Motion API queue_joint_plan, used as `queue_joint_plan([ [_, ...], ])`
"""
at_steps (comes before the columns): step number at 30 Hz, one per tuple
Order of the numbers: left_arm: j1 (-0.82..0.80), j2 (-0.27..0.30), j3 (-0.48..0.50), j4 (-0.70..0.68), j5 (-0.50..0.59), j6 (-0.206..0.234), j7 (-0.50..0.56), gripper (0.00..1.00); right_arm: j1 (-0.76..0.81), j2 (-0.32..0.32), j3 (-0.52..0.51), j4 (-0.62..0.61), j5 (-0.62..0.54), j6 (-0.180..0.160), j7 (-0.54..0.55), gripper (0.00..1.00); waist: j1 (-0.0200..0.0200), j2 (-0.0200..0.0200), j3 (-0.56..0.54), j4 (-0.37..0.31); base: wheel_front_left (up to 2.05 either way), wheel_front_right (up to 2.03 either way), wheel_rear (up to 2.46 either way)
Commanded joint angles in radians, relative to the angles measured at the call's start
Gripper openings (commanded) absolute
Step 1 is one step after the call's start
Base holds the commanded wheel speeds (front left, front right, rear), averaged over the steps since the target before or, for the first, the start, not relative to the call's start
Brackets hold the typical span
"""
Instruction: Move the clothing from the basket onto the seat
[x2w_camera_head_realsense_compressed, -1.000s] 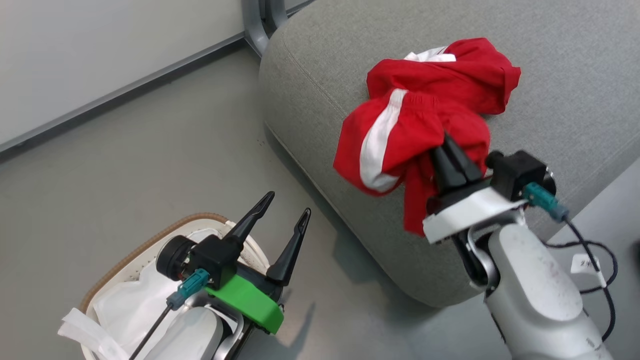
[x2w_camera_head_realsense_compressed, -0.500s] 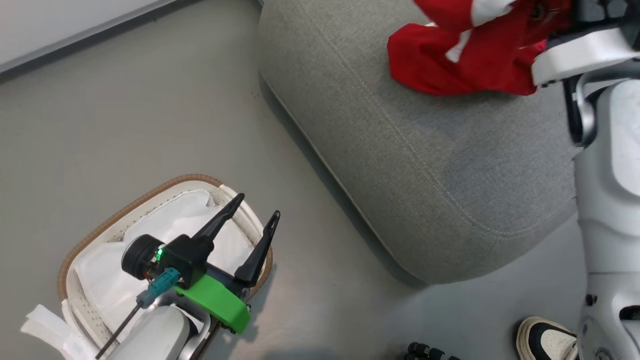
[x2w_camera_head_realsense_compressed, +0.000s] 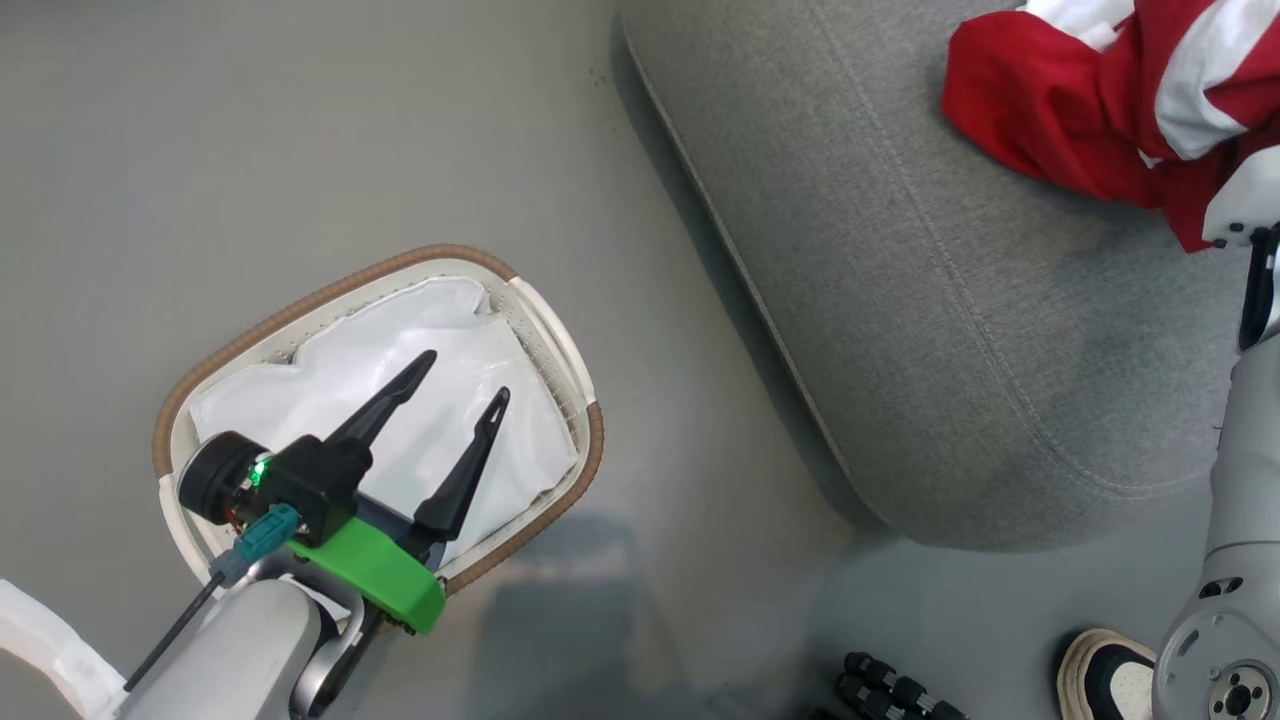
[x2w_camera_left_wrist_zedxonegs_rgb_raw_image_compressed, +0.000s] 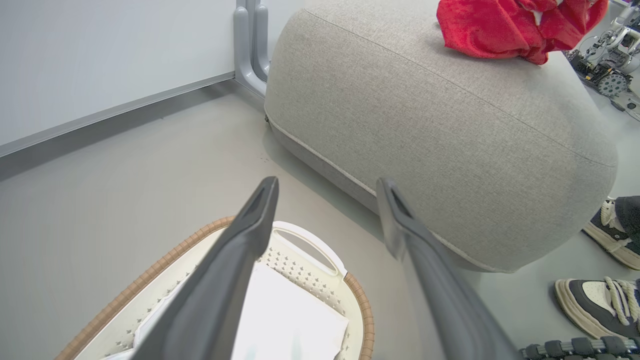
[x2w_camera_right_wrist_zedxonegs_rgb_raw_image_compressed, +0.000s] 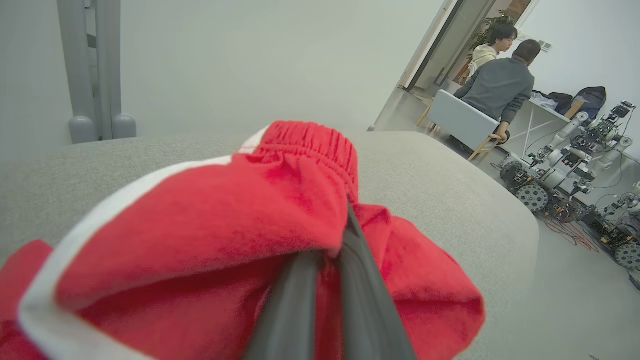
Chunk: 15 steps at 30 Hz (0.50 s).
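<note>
Our left gripper (x2w_camera_head_realsense_compressed: 467, 375) hovers with fingers spread wide over the basket (x2w_camera_head_realsense_compressed: 300, 305), which holds just the white liner (x2w_camera_head_realsense_compressed: 440, 330). Farther off, our right gripper (x2w_camera_right_wrist_zedxonegs_rgb_raw_image_compressed: 332, 250) has carried the clothing (x2w_camera_head_realsense_compressed: 1060, 110) from the seat's (x2w_camera_head_realsense_compressed: 950, 300) edge onto its top. The fingers are still pinched on red fabric, so we judge only the release remains.

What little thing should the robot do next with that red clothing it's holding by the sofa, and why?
Probably open the right fingers and let go. They are pinched shut on the soft red white-striped clothing, which already rests on the big grey fabric seat cushion, and the oval cream basket with the brown rim shows just its white liner sheet inside.
</note>
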Motion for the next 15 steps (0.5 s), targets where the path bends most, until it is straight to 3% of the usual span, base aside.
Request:
queue_joint_plan([
  [1,-0.018,0.011,0.011,0.002,-0.010,-0.003,-0.001,1.00,0.010,0.006,-0.027,0.010,-0.010,-0.001,-0.005,0.43,-0.0001,0.0000,0.047,0.046,0.00,0.00,0.00],
  [2,-0.018,0.013,0.020,0.006,-0.012,-0.003,-0.001,1.00,0.012,0.010,-0.036,0.023,-0.007,-0.001,-0.005,1.00,-0.0001,0.0000,0.049,0.047,0.00,0.00,0.00],
  [8,0.002,0.004,0.072,0.032,-0.013,-0.003,-0.001,1.00,0.046,0.018,-0.033,0.013,0.012,-0.001,-0.005,1.00,-0.0001,0.0000,0.035,0.047,0.00,0.00,0.00],
  [15,0.040,-0.038,0.154,0.075,-0.004,-0.003,-0.001,1.00,0.155,0.019,0.128,-0.109,0.139,-0.001,-0.005,1.00,-0.0001,0.0000,-0.037,0.048,0.00,0.00,0.00],
])
